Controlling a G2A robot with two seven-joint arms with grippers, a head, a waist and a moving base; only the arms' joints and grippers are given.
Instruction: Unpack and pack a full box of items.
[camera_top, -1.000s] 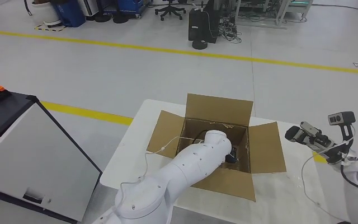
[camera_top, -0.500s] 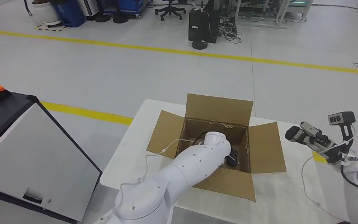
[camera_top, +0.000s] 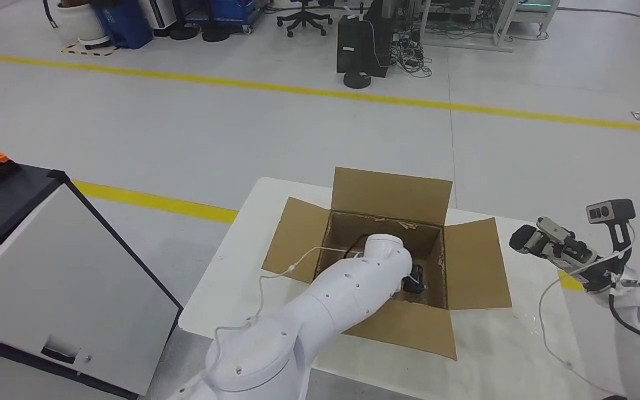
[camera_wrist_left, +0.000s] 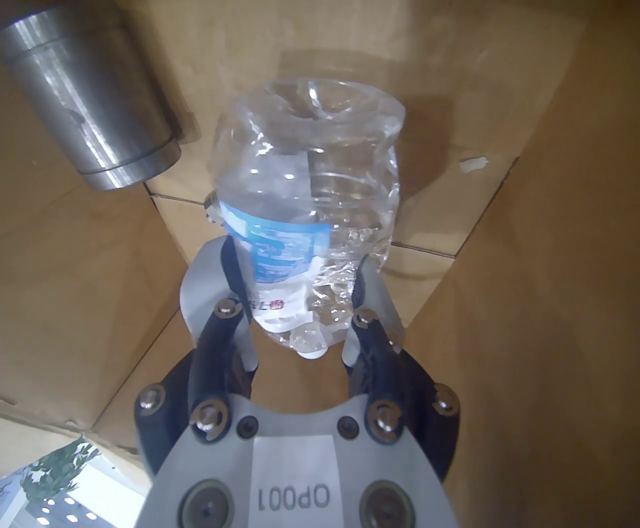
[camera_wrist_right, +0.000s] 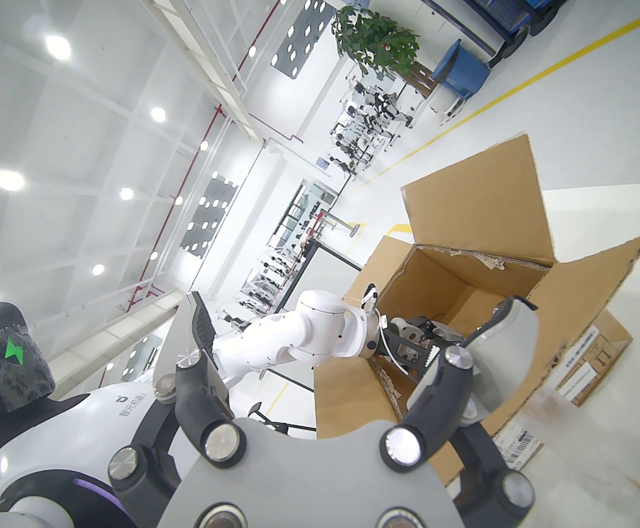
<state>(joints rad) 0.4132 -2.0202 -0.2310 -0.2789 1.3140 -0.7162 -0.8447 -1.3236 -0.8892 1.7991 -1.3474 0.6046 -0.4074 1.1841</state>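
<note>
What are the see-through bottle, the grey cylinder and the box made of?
Bottle: thin clear plastic, glossy; its crinkled, dented walls show it. Cylinder: likely steel or aluminium, brushed; streaky highlights and a turned rim. Box: brown corrugated cardboard, matt; torn, fluted edges.

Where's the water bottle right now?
The water bottle is inside the cardboard box, clamped in the left gripper with its cap end toward the wrist. In the left wrist view, a metal cylinder is close beside it.
</note>
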